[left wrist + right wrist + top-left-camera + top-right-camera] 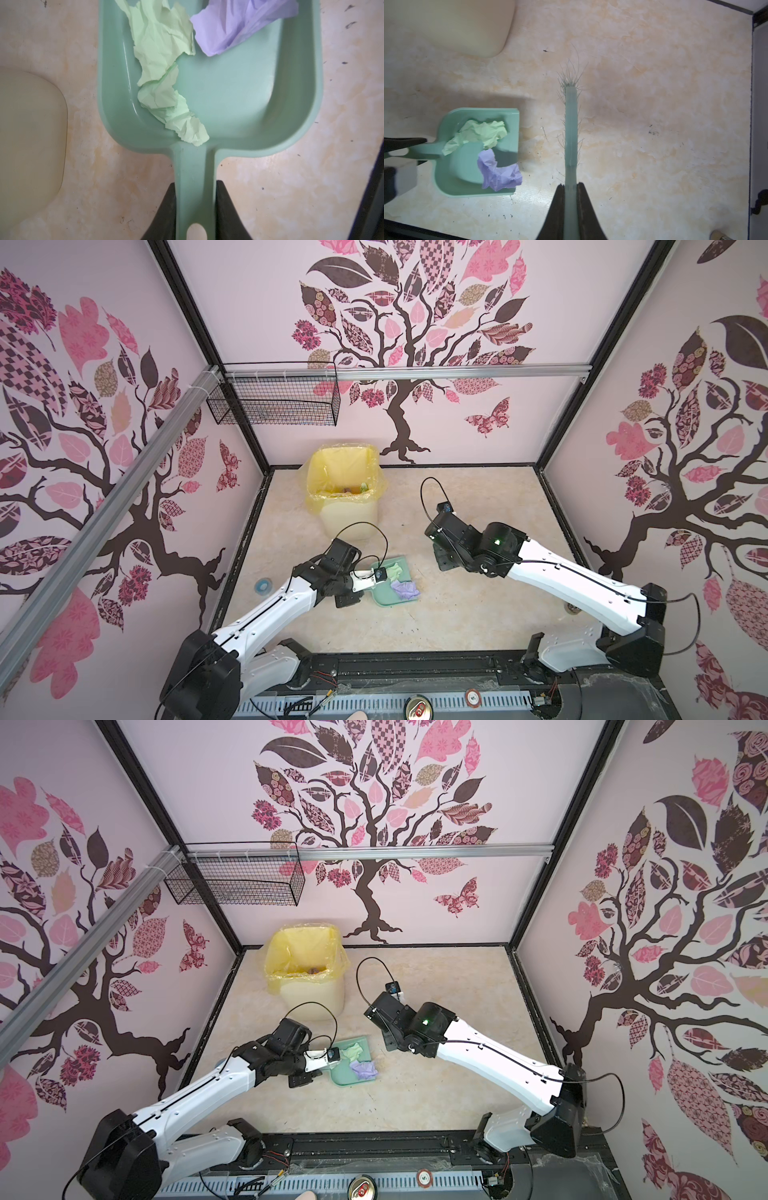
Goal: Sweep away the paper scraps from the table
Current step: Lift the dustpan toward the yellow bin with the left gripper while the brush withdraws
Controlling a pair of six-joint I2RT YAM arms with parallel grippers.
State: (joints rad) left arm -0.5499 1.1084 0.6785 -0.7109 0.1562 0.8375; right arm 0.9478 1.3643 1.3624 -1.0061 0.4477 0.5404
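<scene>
The left end effector (195,187) pinches the handle of the teal dustpan (228,93). Two paper scraps (481,133) lie in it: a pale green wad (162,41) by the handle and a lilac wad (228,25) at the open lip. The right end effector (571,185) is clamped on the teal brush (571,124), which is beside the pan over the beige surface (457,614).

Two crumpled paper scraps (479,133) in a teal dustpan (239,99) on the beige table (457,605)

The pale green scrap (164,47) stretches along one side wall of the dustpan, its end touching the base of the handle. The lilac scrap (234,25) lies just beside it at the open lip and slightly overhangs the edge. The table is flat and faintly marbled, edged by a black frame and dotted with small dark specks.
</scene>
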